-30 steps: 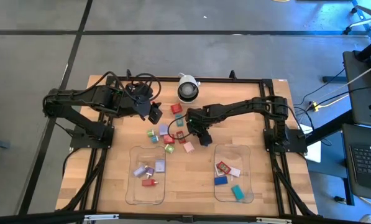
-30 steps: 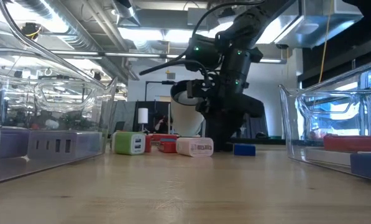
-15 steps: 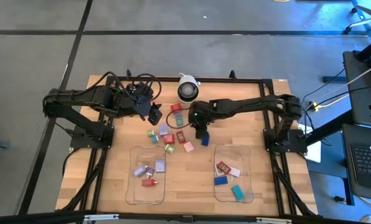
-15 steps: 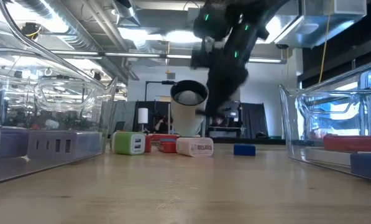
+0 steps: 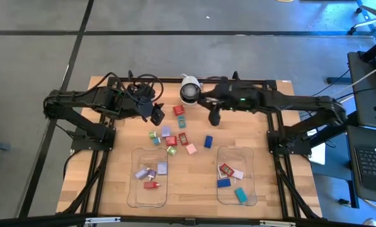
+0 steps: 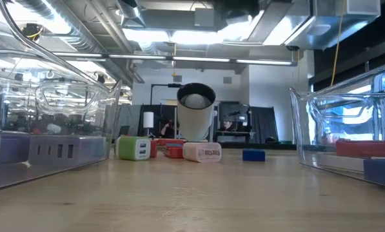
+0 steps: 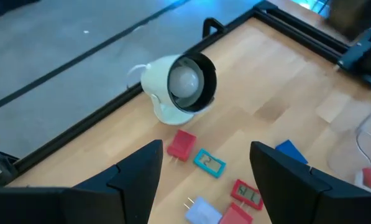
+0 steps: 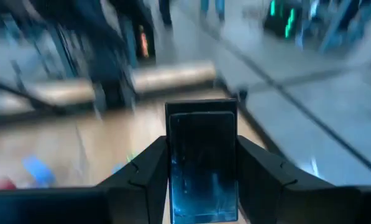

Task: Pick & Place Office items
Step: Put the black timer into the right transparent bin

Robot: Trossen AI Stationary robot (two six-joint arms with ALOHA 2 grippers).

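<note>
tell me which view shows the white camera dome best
The left wrist view: the camera dome fills the frame's middle, dark lens face and white body clear, standing behind a red block. The high view shows it small from above. The low view shows it from the front behind the blocks. The right wrist view doesn't show it.

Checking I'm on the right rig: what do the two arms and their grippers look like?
Both arms are black and jointed, mounted on a black frame. The left arm carries a loose bundle of black cables near its wrist. The right arm shows small green lights. The left gripper has two broad, dark, matte fingers.
</note>
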